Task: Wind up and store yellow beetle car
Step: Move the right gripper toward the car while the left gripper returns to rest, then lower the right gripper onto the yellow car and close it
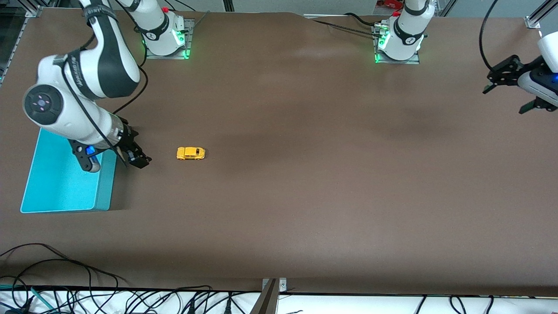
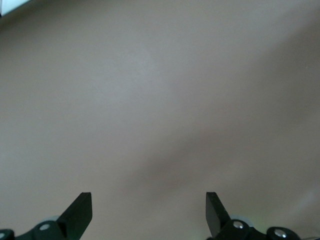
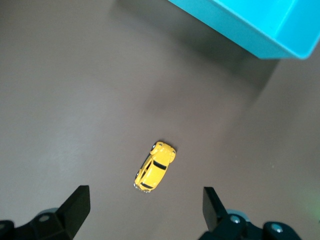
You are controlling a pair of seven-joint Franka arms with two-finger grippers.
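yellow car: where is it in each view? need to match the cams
Front view: yellow car on the brown table, beside the turquoise bin, toward the right arm's end.
Left wrist view: not in it, only bare table.
Right wrist view: car on the table, ahead of the open right gripper.
Shared landmark: the bin's corner.

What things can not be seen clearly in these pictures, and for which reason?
- Turquoise bin, front view: the right arm covers part of its inside; the right wrist view cuts it at the edge.
- Yellow beetle car: too small in both views to show any wind-up part.
- Left pincer, open, up over the left arm's end of the table: the front view's edge cuts off its arm.
- Right pincer, open, over the table between bin and car: only its fingertips show in the wrist view.
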